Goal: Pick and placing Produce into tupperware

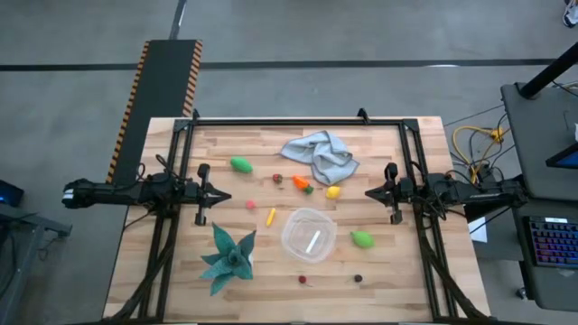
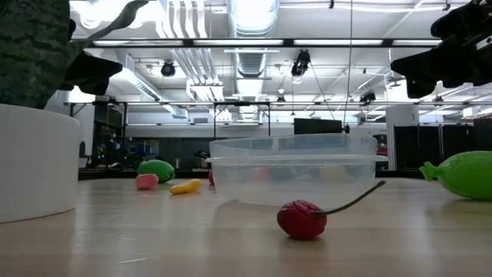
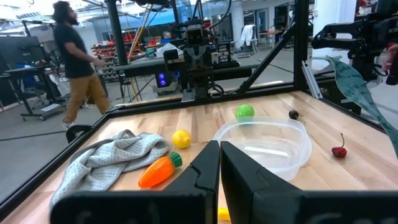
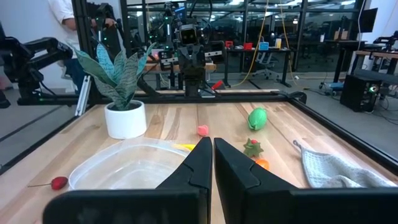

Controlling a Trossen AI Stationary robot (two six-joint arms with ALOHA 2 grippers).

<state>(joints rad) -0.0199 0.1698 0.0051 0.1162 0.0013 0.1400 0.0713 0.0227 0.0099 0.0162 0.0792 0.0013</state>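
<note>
**Inspector:** Start at the left side of the table.

**Assistant:** The left gripper [image 1: 224,195] hangs at the left edge, fingers pressed together, holding nothing. Near it stands the teal spiky plant in a white pot [image 1: 228,257]. Next come a green oval toy fruit [image 1: 240,164], a small pink piece [image 1: 251,205] and a thin yellow piece [image 1: 270,216].

**Inspector:** And the middle?

**Assistant:** A small dark-red-and-green piece [image 1: 278,179], an orange toy carrot [image 1: 302,183] and a round yellow fruit [image 1: 333,191] lie just beside the crumpled grey-blue cloth [image 1: 321,153]. The clear rounded-square plastic tupperware [image 1: 308,234] sits nearer the front. A pale streak shows inside it; it looks like glare, not produce, though I cannot be sure from overhead. The left wrist view shows the tub bare.

**Inspector:** The right?

**Assistant:** A red cherry with a stem [image 1: 302,280] and a small dark berry [image 1: 358,278] lie in front of the tub, a green pear-shaped piece [image 1: 362,239] beside it. The right gripper [image 1: 369,192] waits at the right edge, closed and empty.

**Inspector:** Progress?

**Assistant:** In my judgement nothing is placed yet; all nine pieces remain on the wood.
</note>
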